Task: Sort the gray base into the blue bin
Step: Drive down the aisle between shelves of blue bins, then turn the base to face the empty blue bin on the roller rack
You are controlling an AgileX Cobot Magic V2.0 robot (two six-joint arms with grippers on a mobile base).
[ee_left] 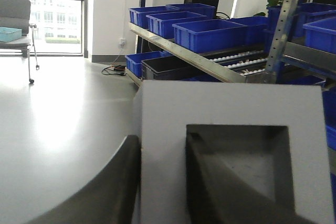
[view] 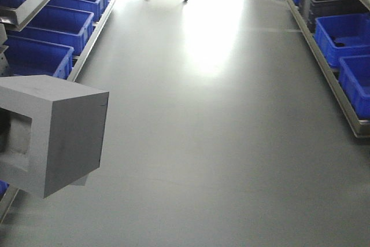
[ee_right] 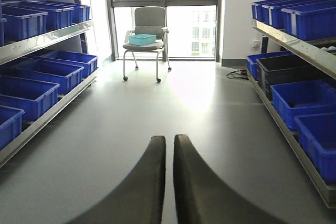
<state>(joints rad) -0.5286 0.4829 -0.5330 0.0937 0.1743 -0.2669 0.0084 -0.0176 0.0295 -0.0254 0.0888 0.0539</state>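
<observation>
- The left gripper (ee_left: 163, 139) is clamping the gray base (ee_left: 231, 106) by one wall. One dark finger (ee_left: 107, 192) is lying against the outside of the block and the other is sitting inside its square recess.
- In the front view the gray base (view: 55, 134) is hanging in the air at the left edge, above the gray floor (view: 231, 143).
- A blue bin (view: 34, 56) is sitting on the low left rack (view: 92, 39) just beyond the block.
- The right gripper (ee_right: 169, 139) is holding nothing. Its fingers are drawn together with only a thin slit between them, and it is pointing toward a chair (ee_right: 149, 19).
</observation>
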